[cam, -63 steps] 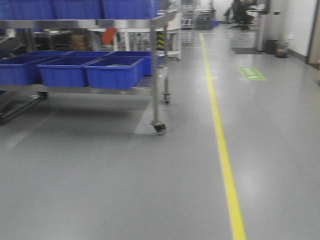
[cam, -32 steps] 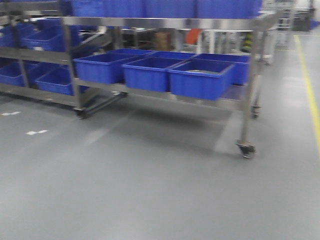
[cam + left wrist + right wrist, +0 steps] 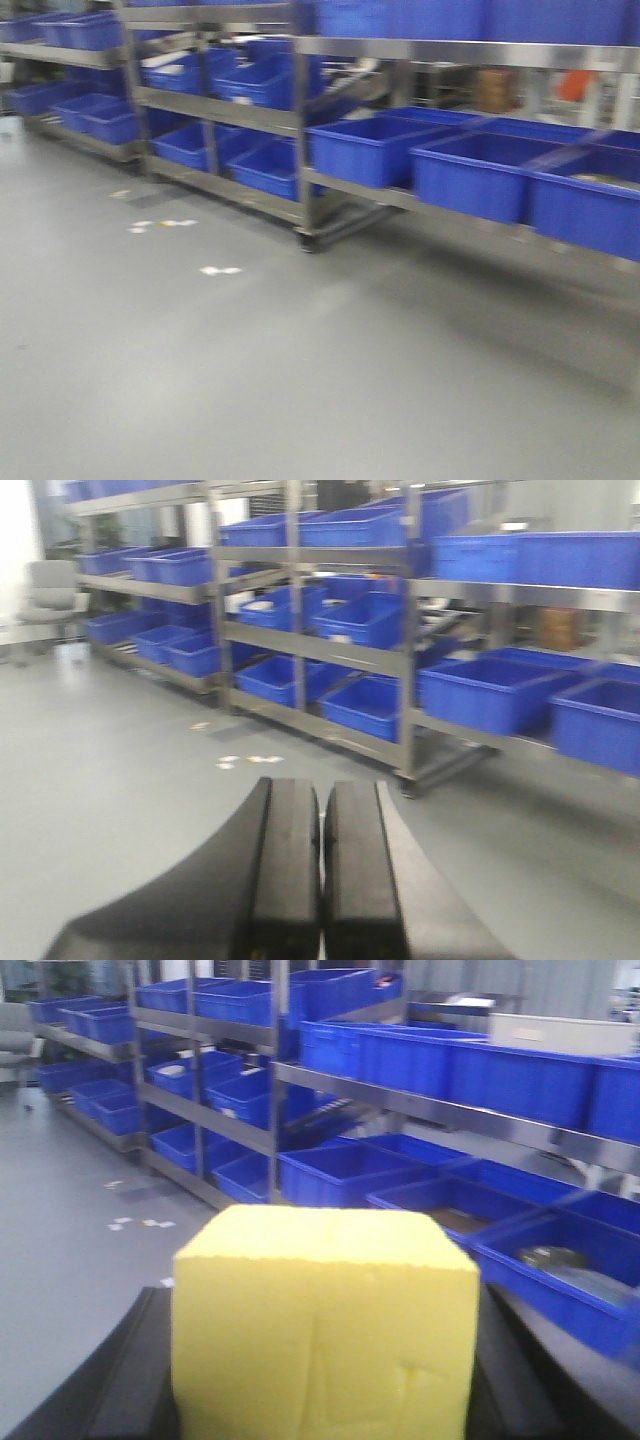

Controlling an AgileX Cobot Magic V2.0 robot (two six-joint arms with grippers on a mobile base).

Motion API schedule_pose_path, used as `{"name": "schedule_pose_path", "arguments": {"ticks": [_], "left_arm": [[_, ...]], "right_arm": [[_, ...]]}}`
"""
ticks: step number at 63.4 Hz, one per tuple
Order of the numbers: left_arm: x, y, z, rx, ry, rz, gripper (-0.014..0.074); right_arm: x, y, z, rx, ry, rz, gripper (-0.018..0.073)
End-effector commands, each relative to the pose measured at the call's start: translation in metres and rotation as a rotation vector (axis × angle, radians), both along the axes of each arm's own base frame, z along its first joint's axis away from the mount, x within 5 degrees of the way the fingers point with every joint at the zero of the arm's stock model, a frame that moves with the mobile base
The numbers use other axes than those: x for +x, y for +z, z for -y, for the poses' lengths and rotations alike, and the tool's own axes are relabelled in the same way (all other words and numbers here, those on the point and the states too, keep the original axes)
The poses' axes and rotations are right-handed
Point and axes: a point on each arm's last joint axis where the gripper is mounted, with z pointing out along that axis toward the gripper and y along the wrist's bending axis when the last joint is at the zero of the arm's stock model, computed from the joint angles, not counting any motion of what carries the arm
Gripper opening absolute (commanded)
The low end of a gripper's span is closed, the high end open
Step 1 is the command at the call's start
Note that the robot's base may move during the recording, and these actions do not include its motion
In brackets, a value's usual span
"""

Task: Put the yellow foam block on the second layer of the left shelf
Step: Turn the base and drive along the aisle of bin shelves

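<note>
The yellow foam block (image 3: 325,1320) fills the lower middle of the right wrist view. It is clamped in the right gripper (image 3: 322,1370), whose dark fingers (image 3: 130,1380) show only as slivers on either side. The contact faces are hidden behind the foam, and the bottom of the block is cut off by the lower edge of the frame. Faint creases mark its near face. Beyond it stand steel shelves (image 3: 400,1100) loaded with blue bins (image 3: 345,1175), all soft with blur. Something pale lies in one bin at the right, too smeared to name.

In the left wrist view the left gripper (image 3: 322,880) is clenched. Its two black fingers (image 3: 285,880) are pressed together with nothing between them, and their bases run off the bottom of the frame. A grey chair (image 3: 50,590) stands at the far left.

The front view is blurred. White marks (image 3: 220,270) dot the grey floor (image 3: 250,380) near the shelves, but it is unclear whether they are tape or scraps. The rightmost bins there are cut off by the frame edge.
</note>
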Motion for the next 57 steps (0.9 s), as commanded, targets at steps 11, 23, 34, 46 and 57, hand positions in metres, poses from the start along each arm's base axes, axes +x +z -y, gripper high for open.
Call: {"name": "schedule_pose_path", "arguments": {"ticks": [11,23,34,46,57], "left_arm": [[-0.0011,-0.0012,-0.0001,-0.006,0.001,0.073,0.0124],[-0.0011,-0.0012,-0.0001,-0.006,0.001,0.073,0.0124],[-0.0011,-0.0012,-0.0001,-0.006,0.001,0.073,0.0124],[-0.0011,-0.0012,-0.0001,-0.006,0.001,0.073,0.0124],[-0.0011,-0.0012,-0.0001,-0.006,0.001,0.073,0.0124]], "right_arm": [[-0.0019,0.0168,0.001,0.0,-0.011,0.109,0.0529],[-0.0019,0.0168,0.001,0.0,-0.011,0.109,0.0529],[-0.0019,0.0168,0.001,0.0,-0.011,0.109,0.0529],[-0.0019,0.0168,0.001,0.0,-0.011,0.109,0.0529],[-0.0019,0.0168,0.001,0.0,-0.011,0.109,0.0529]]}}
